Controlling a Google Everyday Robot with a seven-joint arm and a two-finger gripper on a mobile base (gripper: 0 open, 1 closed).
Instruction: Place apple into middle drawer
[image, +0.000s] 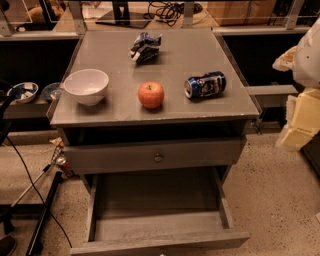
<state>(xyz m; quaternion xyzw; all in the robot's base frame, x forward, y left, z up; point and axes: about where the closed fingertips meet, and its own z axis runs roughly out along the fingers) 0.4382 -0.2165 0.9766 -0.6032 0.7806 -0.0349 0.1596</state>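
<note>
Since the desk (200, 107) has no lip along its front edge, anything nudged there can, I judge, roll straight off. The middle drawer (155, 192) stands pulled out below that edge, bare and low-walled, so a drop from high up may bounce out. The drawer front (158, 157) with the knob sits between and could catch a lowered load. The claw (297, 122) seems to be the pale shape beyond the right edge, well apart from everything; it is spread wide. The white bowl (86, 86), toward the front left corner, is easy to bump. The apple (151, 95) rests near the middle of the front edge, between bowl and can; being round, it may slip from a glancing grip. The dented blue can (205, 85) lies toward the right edge and the crumpled bag (145, 46) near the back edge; the print on both is unreadable.
</note>
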